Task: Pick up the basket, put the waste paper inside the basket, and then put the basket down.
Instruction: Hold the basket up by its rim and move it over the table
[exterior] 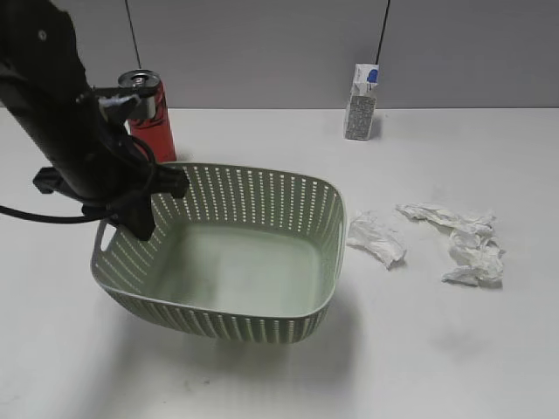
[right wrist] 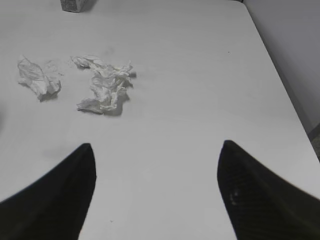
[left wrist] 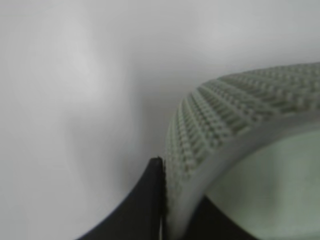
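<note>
the basket (exterior: 236, 262) hung tilted above the white table (exterior: 454, 349), its near rim low, the left gripper (exterior: 140, 205) clamped on its left rim (the left wrist view showed a dark finger (left wrist: 147, 200) pressed against the slotted wall). the right gripper (right wrist: 155, 165) stood wide apart over bare table. beyond, the waste paper (exterior: 454, 240) lay right of the basket; farther back stood a red can (exterior: 150, 113) and a carton (exterior: 362, 103).

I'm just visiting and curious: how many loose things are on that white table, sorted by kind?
Basket: 1, tilted, held by the left gripper
Waste paper: 2 clumps, a small one and a bigger one that may be several pieces
Red can: 1
Carton: 1
Total: 5
</note>
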